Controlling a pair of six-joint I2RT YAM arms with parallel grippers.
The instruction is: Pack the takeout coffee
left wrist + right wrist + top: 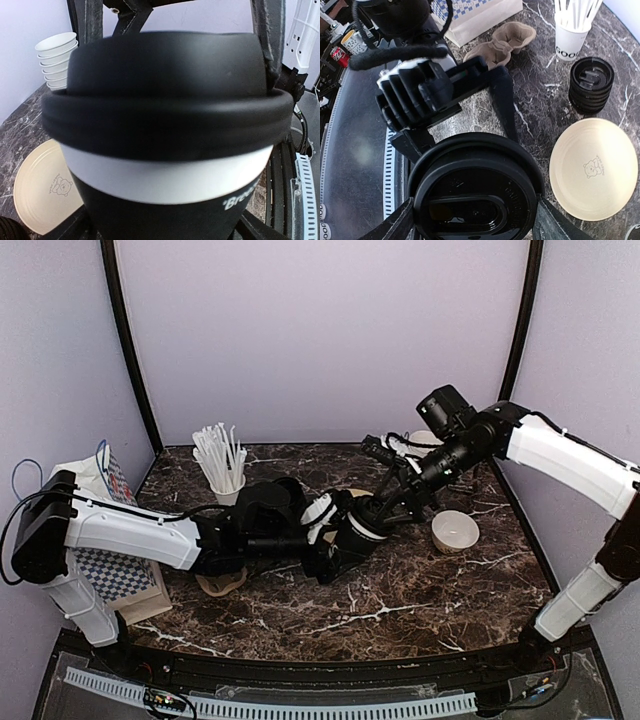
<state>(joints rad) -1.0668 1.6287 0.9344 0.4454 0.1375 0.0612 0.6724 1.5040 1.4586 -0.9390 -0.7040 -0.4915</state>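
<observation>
Lidding looks done: the black paper cup [165, 205] is held tilted in the air between your arms, round black plastic lid [475, 200] on. Your left gripper [342, 543] straddles the cup, your right gripper [380, 512] flanks the lid; which of them grips, unclear. Brown pulp carrier [502, 42] sits unfilled.

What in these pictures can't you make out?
- Lettering on the cup: left wrist view, cut off by the cup's curve.
- What's inside: right wrist view, the lid covers it.
- Grip of the right end effector: right wrist view, fingers cut off at the bottom edge.
- Grip of the left end effector: left wrist view, cup fills the frame.
</observation>
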